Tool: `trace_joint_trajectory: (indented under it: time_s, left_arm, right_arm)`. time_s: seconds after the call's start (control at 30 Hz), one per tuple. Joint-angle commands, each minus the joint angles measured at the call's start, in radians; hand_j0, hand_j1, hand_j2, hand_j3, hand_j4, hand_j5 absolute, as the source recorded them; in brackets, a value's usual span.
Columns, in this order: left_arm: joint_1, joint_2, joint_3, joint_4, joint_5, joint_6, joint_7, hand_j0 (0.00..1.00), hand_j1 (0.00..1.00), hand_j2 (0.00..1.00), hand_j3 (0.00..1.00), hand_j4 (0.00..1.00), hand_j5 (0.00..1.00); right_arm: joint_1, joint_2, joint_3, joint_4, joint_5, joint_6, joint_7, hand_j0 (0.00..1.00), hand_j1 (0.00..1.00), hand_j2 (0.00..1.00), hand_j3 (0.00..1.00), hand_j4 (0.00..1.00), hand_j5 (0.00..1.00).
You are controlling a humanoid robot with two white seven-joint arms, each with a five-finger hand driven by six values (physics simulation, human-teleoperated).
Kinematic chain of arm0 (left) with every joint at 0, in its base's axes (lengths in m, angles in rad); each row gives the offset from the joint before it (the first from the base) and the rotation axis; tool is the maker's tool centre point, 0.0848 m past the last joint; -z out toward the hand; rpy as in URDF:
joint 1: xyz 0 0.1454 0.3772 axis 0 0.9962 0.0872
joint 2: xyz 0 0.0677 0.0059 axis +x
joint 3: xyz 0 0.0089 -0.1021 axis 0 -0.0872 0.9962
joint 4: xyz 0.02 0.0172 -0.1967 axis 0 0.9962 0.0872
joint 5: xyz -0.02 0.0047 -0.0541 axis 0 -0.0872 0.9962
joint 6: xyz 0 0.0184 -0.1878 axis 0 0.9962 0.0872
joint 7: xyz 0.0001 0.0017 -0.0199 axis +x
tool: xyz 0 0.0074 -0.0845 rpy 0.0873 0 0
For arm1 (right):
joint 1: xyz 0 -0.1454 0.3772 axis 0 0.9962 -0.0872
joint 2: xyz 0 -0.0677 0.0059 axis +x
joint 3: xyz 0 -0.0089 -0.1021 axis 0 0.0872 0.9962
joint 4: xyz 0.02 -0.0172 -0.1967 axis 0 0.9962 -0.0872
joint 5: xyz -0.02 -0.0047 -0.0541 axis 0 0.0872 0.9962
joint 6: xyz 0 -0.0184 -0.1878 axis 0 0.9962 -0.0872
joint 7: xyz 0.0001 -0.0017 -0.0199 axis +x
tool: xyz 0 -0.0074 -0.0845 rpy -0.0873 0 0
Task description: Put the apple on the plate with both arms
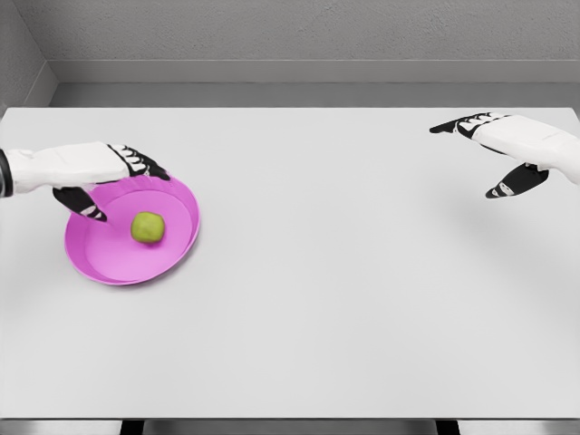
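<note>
White tabletop [344, 299], we saw green apple [148, 227] on pink plate [109, 258], left hand [104, 177] over plate rim, fingers spread, empty, right hand [507, 149] far right, open, empty.

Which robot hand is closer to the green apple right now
Left. The left robot hand hovers over the pink plate's back-left rim, just beside the apple. The right robot hand is far across the table, fingers spread.

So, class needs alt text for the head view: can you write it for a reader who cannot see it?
A green apple sits in a pink plate at the left of a white table. The left hand hovers over the plate's far rim with open fingers; the right hand hangs open at the far right.
</note>
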Motion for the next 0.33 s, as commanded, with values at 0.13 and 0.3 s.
trace_joint_trajectory:
  time_s: [0.13, 0.3]
  left_arm:
    - [0.005, 0.007, 0.052, 0.050, 0.068, 0.003, 0.003, 1.00, 1.00, 1.00, 1.00, 1.00, 1.00]
    - [0.006, 0.007, 0.055, 0.045, 0.066, 0.003, 0.003, 1.00, 1.00, 1.00, 1.00, 1.00, 1.00]
  right_arm:
    - [0.002, -0.001, -0.002, 0.000, -0.002, 0.001, 0.000, 1.00, 1.00, 1.00, 1.00, 1.00, 1.00]
    - [0.000, -0.001, -0.002, -0.001, -0.002, 0.001, 0.000, 1.00, 1.00, 1.00, 1.00, 1.00, 1.00]
